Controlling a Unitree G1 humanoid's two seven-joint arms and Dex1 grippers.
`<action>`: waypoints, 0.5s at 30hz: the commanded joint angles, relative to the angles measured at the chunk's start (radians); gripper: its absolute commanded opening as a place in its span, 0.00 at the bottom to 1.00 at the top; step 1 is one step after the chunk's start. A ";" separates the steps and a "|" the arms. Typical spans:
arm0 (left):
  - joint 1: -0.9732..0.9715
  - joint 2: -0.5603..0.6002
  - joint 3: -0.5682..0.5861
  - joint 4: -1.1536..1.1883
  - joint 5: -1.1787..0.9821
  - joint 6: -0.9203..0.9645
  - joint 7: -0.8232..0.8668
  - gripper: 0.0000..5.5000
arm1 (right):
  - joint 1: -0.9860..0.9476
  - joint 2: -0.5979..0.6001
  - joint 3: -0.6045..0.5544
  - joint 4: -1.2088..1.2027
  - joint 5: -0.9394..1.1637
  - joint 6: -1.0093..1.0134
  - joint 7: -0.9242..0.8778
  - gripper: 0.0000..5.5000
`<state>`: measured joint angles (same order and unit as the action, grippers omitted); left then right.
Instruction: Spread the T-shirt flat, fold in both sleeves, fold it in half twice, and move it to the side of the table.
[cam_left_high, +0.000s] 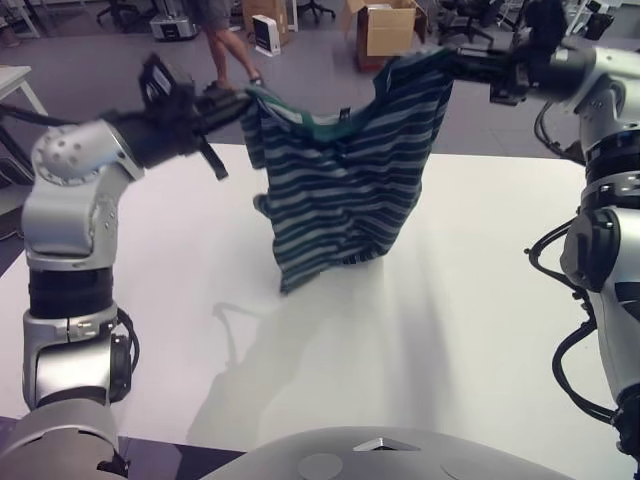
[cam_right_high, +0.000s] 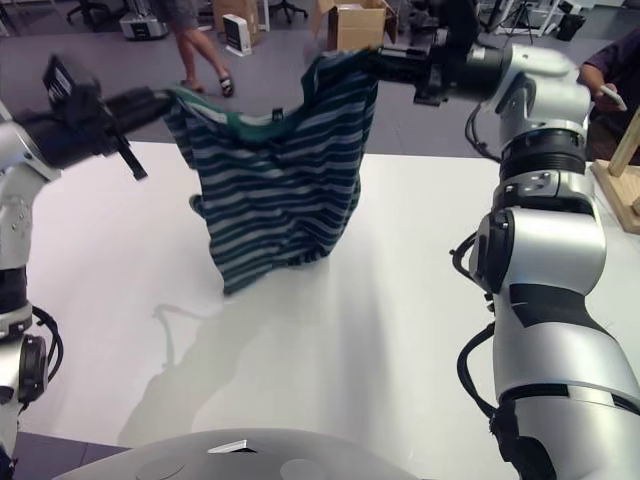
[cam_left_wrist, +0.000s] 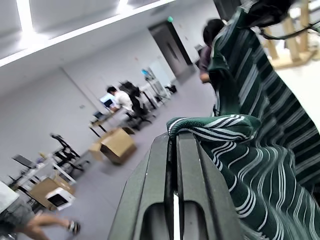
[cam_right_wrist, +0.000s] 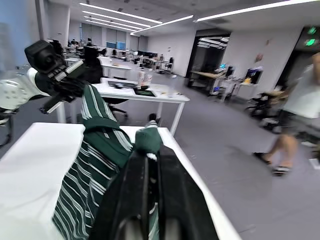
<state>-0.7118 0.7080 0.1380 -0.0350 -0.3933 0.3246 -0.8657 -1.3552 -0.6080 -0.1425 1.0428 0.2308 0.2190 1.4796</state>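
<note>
T-shirt (cam_left_high: 340, 190) hangs bunched, upper centre of frame, hem seemingly touching table (cam_left_high: 470, 320); left gripper (cam_left_high: 236, 99) and right gripper (cam_left_high: 440, 62) each pinched tight on a top edge; spreading step under way; next move likely lowering and drawing it flat.

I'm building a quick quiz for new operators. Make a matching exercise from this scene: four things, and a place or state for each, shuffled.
1. T-shirt
2. left claw
3. table
4. cardboard box

A. on the floor beyond the table
B. striped, hanging by its top edge
C. white, under the hanging cloth
D. shut on fabric

Pairs: 1-B, 2-D, 3-C, 4-A
</note>
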 joint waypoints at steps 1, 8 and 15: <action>-0.179 0.020 -0.043 0.212 0.084 -0.034 0.001 0.00 | -0.091 -0.010 0.023 0.046 -0.047 -0.069 -0.076 0.00; -0.530 0.005 -0.160 0.680 0.289 -0.275 -0.030 0.00 | -0.219 0.027 0.015 0.175 -0.102 -0.212 -0.324 0.00; -0.428 0.000 -0.176 0.631 0.282 -0.338 -0.125 0.00 | -0.063 0.012 0.065 0.094 -0.101 -0.229 -0.086 0.00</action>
<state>-1.2245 0.7058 -0.0272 0.6981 -0.0878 -0.0326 -0.9365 -1.4934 -0.5810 -0.1035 1.1916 0.1301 -0.0185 1.2892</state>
